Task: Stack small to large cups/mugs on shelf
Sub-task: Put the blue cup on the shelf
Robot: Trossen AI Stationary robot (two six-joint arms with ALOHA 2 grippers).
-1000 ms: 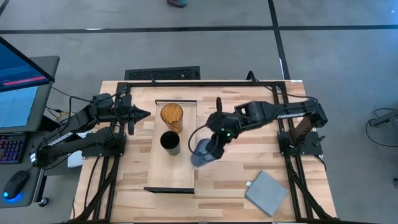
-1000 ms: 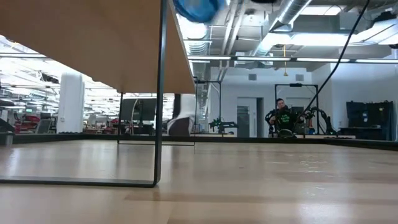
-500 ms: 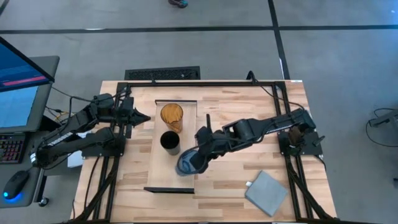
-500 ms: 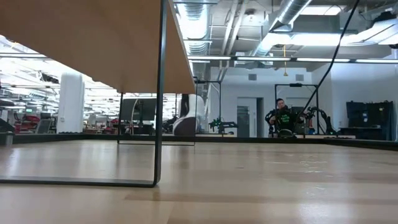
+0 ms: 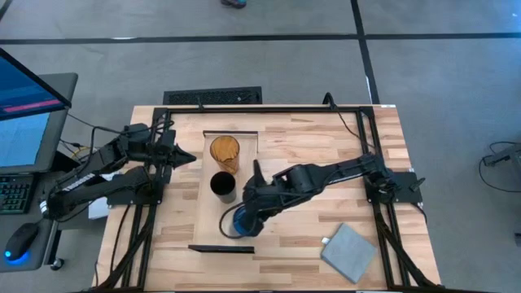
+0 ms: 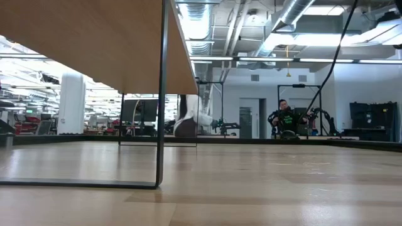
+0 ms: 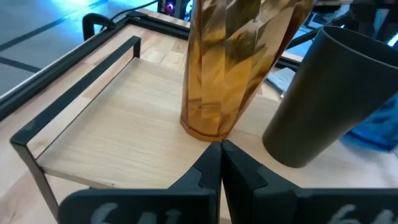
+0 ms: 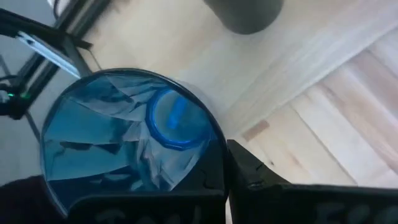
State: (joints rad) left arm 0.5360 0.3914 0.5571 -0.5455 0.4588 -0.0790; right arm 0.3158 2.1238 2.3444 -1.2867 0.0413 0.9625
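Seemingly, blue cup [image 5: 241, 220] near shelf [image 5: 213, 230] edge.

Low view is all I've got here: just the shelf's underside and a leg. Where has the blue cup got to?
Observer: The blue cup is over the shelf, in line after the amber cup and black cup.
Operator: Is it released?
Observer: No, the right gripper holds it by the rim.
Operator: And the left arm?
Observer: The left gripper waits beside the shelf, fingers shut, pointing at the amber cup.
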